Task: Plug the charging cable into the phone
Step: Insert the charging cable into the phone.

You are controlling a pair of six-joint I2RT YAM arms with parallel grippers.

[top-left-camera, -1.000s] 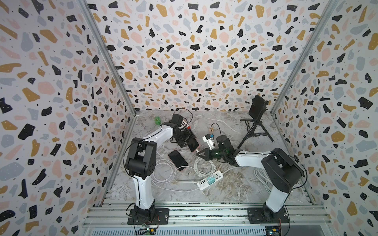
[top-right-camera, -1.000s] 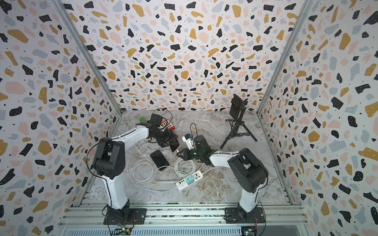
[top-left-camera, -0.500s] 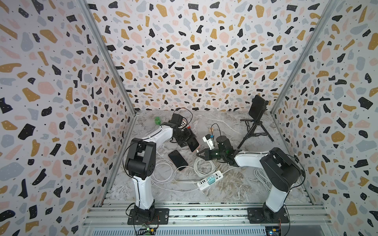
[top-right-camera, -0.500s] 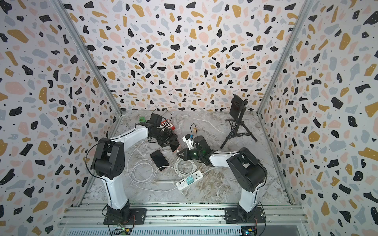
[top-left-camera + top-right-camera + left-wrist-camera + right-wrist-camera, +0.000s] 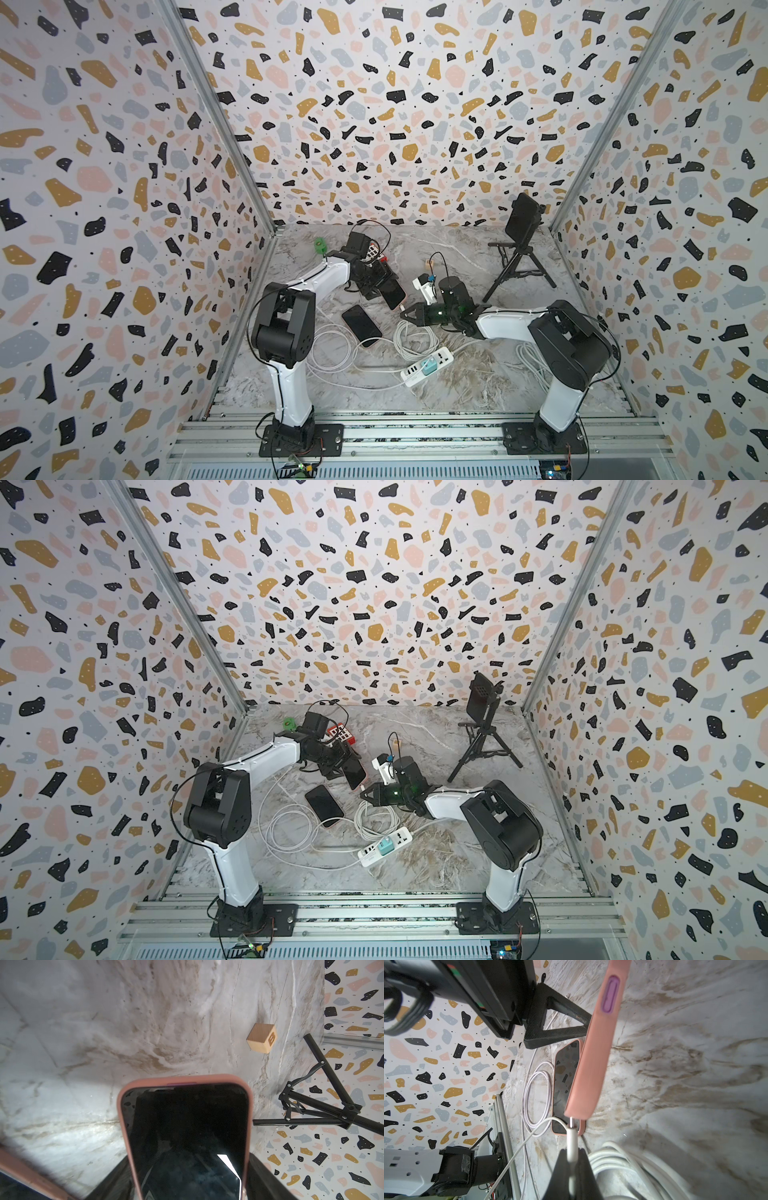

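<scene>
Left gripper (image 5: 379, 286): jaws set wide, clamping the pink-cased phone (image 5: 394, 294) across its width, lifted clear of the table (image 5: 478, 266). In both top views the phone's long axis runs from far-left down to near-right. Its dark screen faces up and its port end sits lowest, pointing at the right gripper (image 5: 404, 314). The right jaws are pinched narrow on the charging cable (image 5: 571, 1142) plug, whose axis is at an angle to the phone's. The bare metal tip meets the port edge; cannot tell how deep it sits.
</scene>
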